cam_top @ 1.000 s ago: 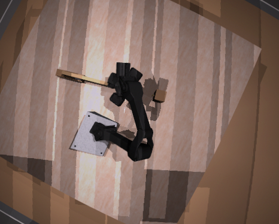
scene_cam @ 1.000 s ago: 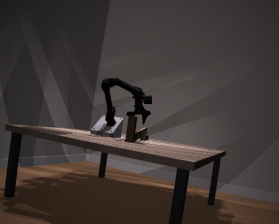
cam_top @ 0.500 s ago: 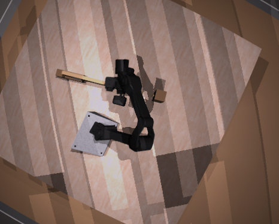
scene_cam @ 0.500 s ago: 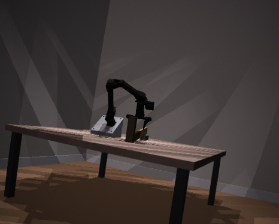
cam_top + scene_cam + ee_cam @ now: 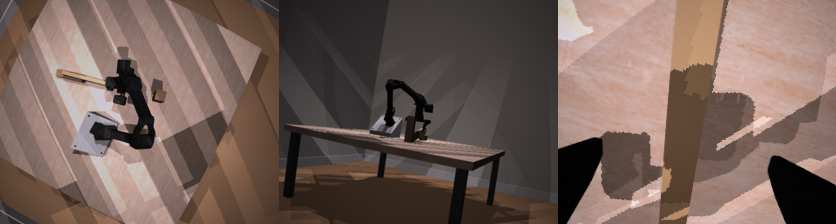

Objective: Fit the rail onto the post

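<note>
The long wooden rail (image 5: 96,81) (image 5: 418,134) (image 5: 694,40) slopes from the footboard block (image 5: 59,73) (image 5: 425,138), where its far end rests, down toward the table. The arm hides its near end in the top view. My gripper (image 5: 119,84) (image 5: 688,155) is open and empty over the near part of the rail. In the wrist view the rail runs lengthwise between the fingertips, with free space on both sides; how far the tips stand above it is unclear. The short wooden post (image 5: 161,96) (image 5: 410,129) stands apart from the rail, its pegs barely visible on the rail side.
The grey sloped base plate (image 5: 84,133) (image 5: 381,131) carries the arm, beside the rail on the table (image 5: 194,60). The arm bends out from it and back over the rail. In the exterior view the post partly covers the rail and one finger.
</note>
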